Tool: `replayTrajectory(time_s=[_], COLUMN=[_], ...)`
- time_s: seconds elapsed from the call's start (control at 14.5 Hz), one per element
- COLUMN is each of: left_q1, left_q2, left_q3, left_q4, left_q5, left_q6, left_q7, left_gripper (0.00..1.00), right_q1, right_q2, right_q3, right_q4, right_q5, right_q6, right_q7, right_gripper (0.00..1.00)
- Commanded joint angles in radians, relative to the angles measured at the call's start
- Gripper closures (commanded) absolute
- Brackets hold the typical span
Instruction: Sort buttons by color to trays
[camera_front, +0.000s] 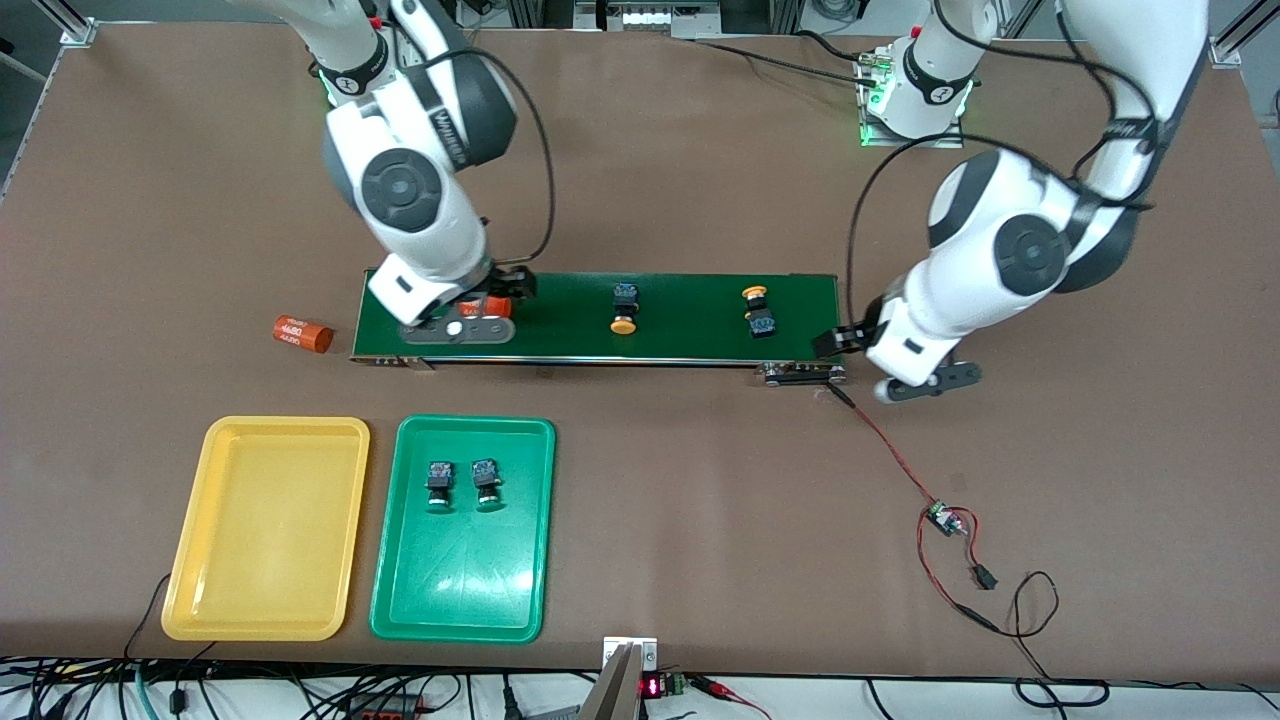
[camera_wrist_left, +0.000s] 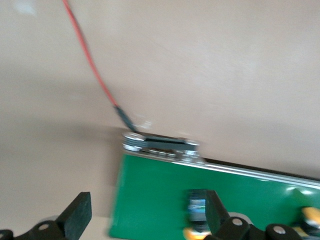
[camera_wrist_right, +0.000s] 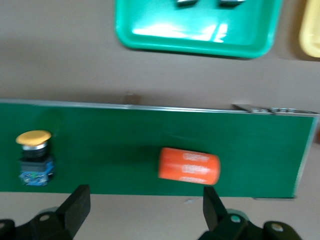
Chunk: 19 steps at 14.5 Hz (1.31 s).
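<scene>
Two green-capped buttons lie side by side in the green tray. The yellow tray beside it holds nothing. Two yellow-capped buttons lie on the dark-green belt. My left gripper hangs open over the belt's end toward the left arm, with one yellow-capped button lying on the belt close to one finger. My right gripper stands open over the belt's other end and holds nothing. The other yellow-capped button shows in the right wrist view.
An orange cylinder lies on the belt under the right gripper. Another orange cylinder lies on the table off that end of the belt. A red-and-black wire with a small board runs from the belt's other end toward the front camera.
</scene>
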Motion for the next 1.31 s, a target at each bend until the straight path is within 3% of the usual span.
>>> replayTrajectory(time_s=[0.0,0.14,0.21,0.34,0.48,0.62,0.89,1.24], left_q1=[-0.186,-0.268,-0.274,-0.254,-0.233,-0.214,-0.152,-0.139], left_q2=[-0.11,-0.174,-0.207,-0.247,-0.245,-0.235,-0.221,-0.222], left_q3=[0.274,0.418,0.446,0.451,0.451,0.45,0.451,0.451], left_q4=[-0.034,-0.022,-0.02,0.038,0.16,0.225,0.285,0.3], left_q5=[-0.007,-0.008,-0.008,-0.007,0.057,0.127,0.037,0.027], left_q6=[-0.044,-0.11,-0.149,-0.282,-0.421,-0.438,-0.443,-0.487], left_q7=[0.241,0.37,0.418,0.487,0.498,0.506,0.527,0.529], left_gripper=[0.0,0.0,0.0,0.0,0.0,0.0,0.0,0.0], right_q1=[0.068,0.111,0.127,0.152,0.157,0.157,0.166,0.169], right_q2=[0.04,0.082,0.109,0.148,0.175,0.198,0.225,0.258], right_q3=[-0.007,-0.007,-0.007,-0.007,-0.005,-0.005,-0.005,-0.005], right_q4=[-0.003,0.016,0.038,0.073,0.081,0.081,0.081,0.079], right_q5=[0.003,0.003,0.003,0.003,0.002,0.003,0.055,0.089], right_q6=[0.064,0.084,0.084,0.084,0.092,0.125,0.162,0.185], right_q7=[0.021,0.062,0.09,0.125,0.125,0.124,0.127,0.134], right_gripper=[0.0,0.0,0.0,0.0,0.0,0.0,0.0,0.0])
